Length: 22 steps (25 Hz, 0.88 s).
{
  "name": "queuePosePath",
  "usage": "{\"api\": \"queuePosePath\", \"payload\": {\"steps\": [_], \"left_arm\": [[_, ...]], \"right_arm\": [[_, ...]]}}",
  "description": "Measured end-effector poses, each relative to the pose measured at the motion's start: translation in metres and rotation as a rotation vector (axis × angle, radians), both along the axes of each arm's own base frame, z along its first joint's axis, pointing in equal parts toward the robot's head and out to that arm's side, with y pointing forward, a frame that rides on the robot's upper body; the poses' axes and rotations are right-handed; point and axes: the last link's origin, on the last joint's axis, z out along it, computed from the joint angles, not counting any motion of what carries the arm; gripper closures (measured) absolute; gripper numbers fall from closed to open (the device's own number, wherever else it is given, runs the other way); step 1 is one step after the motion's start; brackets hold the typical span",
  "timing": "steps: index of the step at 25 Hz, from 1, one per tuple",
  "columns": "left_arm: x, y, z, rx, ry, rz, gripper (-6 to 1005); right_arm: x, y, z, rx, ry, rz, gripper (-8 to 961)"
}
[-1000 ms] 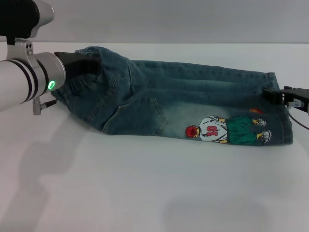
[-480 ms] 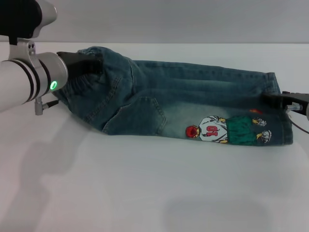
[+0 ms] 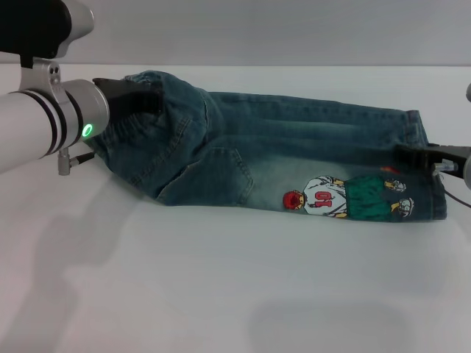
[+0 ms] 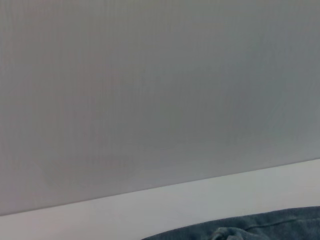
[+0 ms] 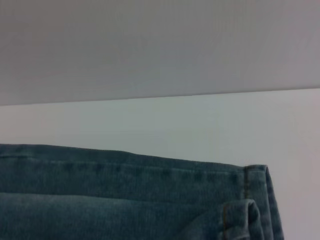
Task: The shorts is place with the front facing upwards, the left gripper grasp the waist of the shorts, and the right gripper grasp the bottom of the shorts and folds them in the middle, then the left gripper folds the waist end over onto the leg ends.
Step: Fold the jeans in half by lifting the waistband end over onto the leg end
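Observation:
The blue denim shorts point(image 3: 280, 147) lie lengthwise on the white table, folded along their middle, with a cartoon print point(image 3: 346, 197) near the leg ends point(image 3: 425, 176) on the right. My left gripper point(image 3: 138, 100) is at the waist point(image 3: 158, 82) on the far left, shut on the bunched denim there. My right gripper point(image 3: 412, 156) rests at the hem edge on the right. The left wrist view catches only a sliver of the shorts point(image 4: 250, 229). The right wrist view shows the stitched hem point(image 5: 125, 165) and its corner.
The white table point(image 3: 221, 279) stretches wide in front of the shorts. A plain grey wall point(image 3: 257, 29) closes off the back. A thin cable point(image 3: 456, 187) trails from the right arm near the table's right edge.
My left arm has crept slightly to the right at the waist. The right gripper has slid down along the hem and its arm has moved slightly inward.

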Motion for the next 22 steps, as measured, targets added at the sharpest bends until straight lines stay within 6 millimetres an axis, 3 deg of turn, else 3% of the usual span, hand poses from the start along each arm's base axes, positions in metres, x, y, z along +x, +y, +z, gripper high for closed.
{"api": "queuePosePath", "payload": {"steps": [11, 22], "left_arm": [[0.0039, -0.0015, -0.0025, -0.006, -0.005, -0.009, 906], [0.0066, -0.0001, -0.0022, -0.002, -0.006, -0.018, 906]], "right_arm": [[0.0009, -0.0014, 0.0025, -0.005, -0.018, 0.013, 525], [-0.0059, 0.0022, 0.0061, 0.009, -0.016, 0.036, 942]]}}
